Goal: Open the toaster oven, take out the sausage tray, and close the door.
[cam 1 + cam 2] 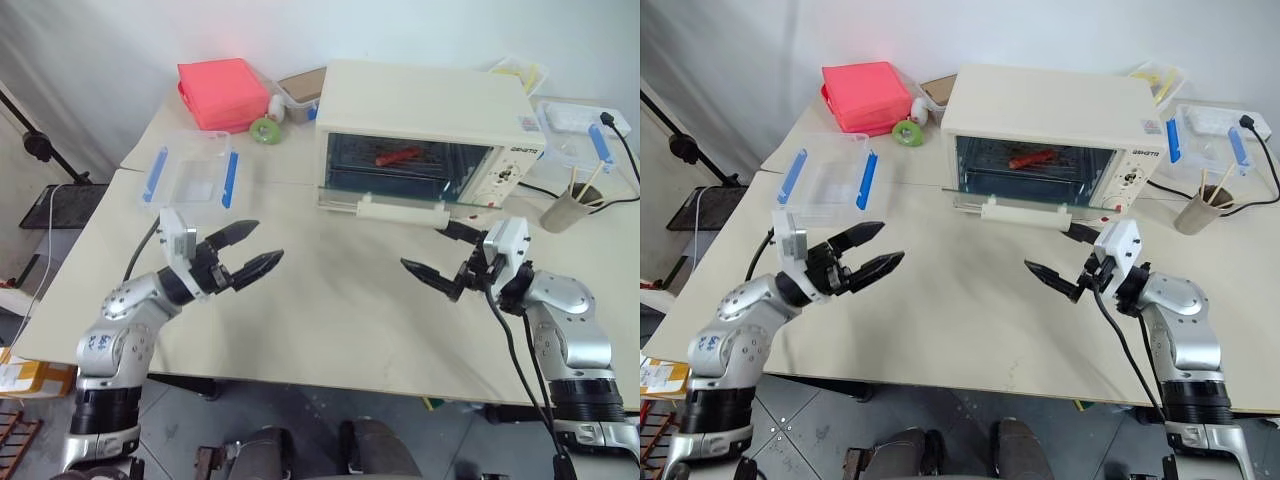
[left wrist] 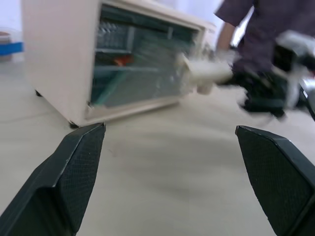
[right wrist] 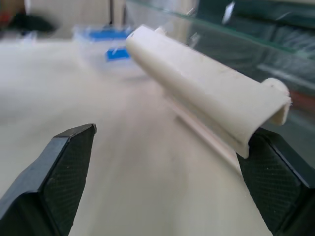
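Looking down from the head camera first: the toaster oven (image 1: 425, 135) sits at the back of the table (image 1: 330, 310) with its door (image 1: 400, 203) only partly swung down, cream bar handle (image 1: 403, 210) sticking out toward the robot. Inside you can see the reddish sausage (image 1: 398, 156) on what I take to be the sausage tray (image 1: 400, 163), though through the dark cavity I can't make out the tray's edges well. So opening looks still under way, and the tray is not out yet. The left gripper (image 1: 245, 252) hangs over bare table well to the left of the oven, fingers spread wide, holding nothing. The right gripper (image 1: 440, 252) is just in front of the handle's right end, also spread wide and empty. My guess is only the right one stays open to go in for the tray. A clear box with blue clips (image 1: 190, 175), a pink box (image 1: 222, 92) and a paper cup of sticks (image 1: 568, 208) sit out of the way.

Left wrist view: oven seen from the side, orange-red sausage visible behind the glass, a person in a dark shirt (image 2: 268, 24) standing beyond.

Right wrist view: the handle runs right between the fingers (image 3: 59, 172), one finger close under its end, but I can't tell if it touches.
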